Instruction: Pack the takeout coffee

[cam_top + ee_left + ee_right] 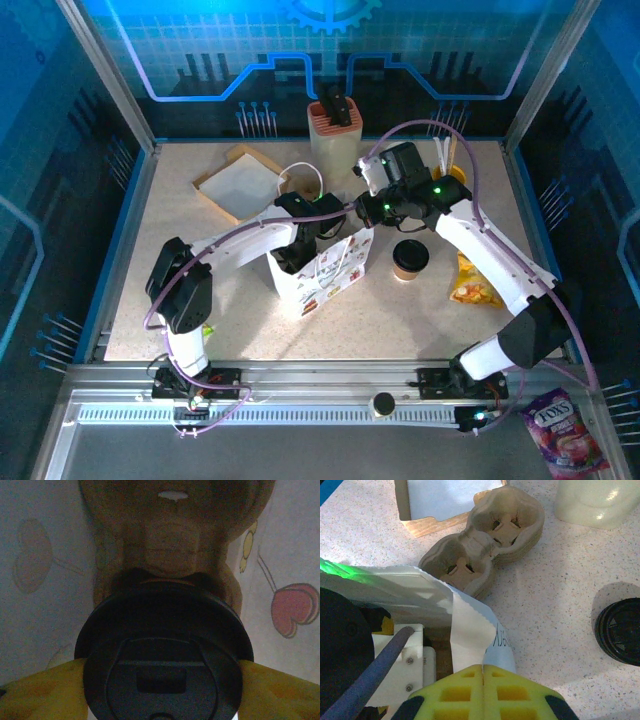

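Yellow pads [455,695] of our right gripper [483,672] press together on the white printed paper bag's [470,625] rim at the worktop's [200,300] middle. Our left arm dips inside, left gripper [162,682] clasping a black-lidded takeout cup [162,625]. Another tan paper cup with black lid [410,258] stands beside the bag.
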Motion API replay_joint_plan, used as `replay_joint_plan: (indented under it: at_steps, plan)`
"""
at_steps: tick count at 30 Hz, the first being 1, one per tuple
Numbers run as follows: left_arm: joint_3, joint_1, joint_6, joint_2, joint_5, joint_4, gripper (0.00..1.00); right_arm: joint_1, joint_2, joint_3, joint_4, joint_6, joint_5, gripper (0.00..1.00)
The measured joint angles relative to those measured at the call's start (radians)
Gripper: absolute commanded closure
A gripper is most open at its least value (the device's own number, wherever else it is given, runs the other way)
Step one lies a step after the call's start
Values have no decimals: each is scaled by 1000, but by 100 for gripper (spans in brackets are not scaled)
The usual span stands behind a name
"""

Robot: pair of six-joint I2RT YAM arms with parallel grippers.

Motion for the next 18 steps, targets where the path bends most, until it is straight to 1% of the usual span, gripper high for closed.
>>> replay_joint_plan:
  at_steps: [12,18]
  plan:
    - [0,0,0,-7,0,0,34,0,0,0,0,0,0,97]
    - [0,0,-4,-9,4,3,25,0,0,0,0,0,0,97]
